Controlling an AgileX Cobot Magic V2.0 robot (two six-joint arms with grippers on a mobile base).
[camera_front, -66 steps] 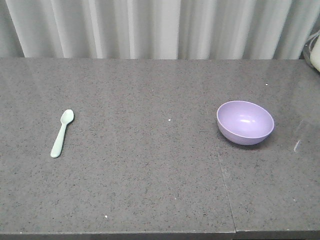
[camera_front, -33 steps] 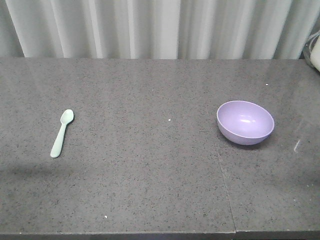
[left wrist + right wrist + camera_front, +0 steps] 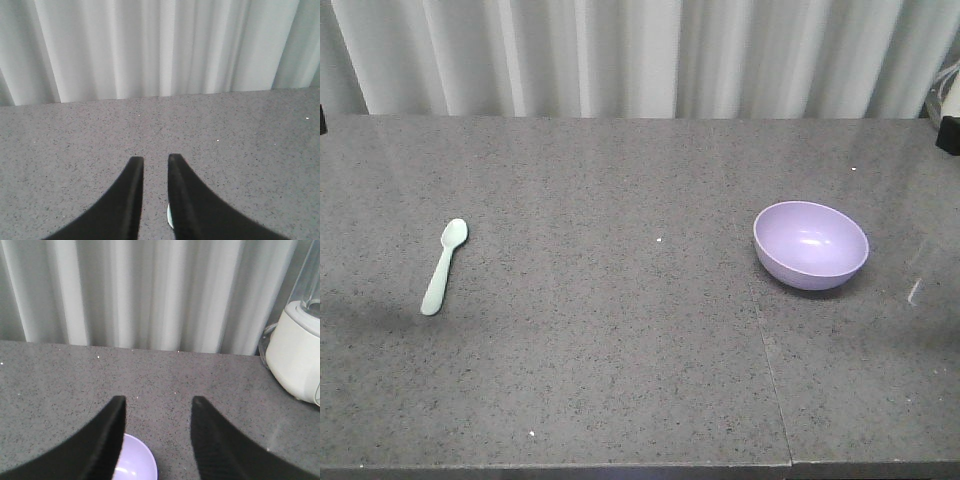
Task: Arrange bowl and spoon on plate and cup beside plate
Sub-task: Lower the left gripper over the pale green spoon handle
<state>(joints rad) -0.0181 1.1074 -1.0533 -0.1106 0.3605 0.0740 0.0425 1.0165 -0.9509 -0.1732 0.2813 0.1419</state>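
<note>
**Left gripper** (image 3: 151, 159): the fingers are parted by a narrow gap and hold nothing. The spoon (image 3: 444, 266) lies flat on the left part of the counter (image 3: 620, 380), with its scoop end toward the curtain (image 3: 620, 55). In the left wrist view, a sliver of the spoon (image 3: 168, 216) shows low in the gap between the fingers, beneath the gripper.

**Right gripper** (image 3: 159, 401): the fingers are spread wide and hold nothing. The bowl (image 3: 810, 244) stands upright on the right part of the counter, well apart from the spoon. In the right wrist view it sits below the gripper, nearer the left-hand finger.

**Surroundings:** a white blender base (image 3: 295, 355) stands at the far right of the counter, near the curtain.
</note>
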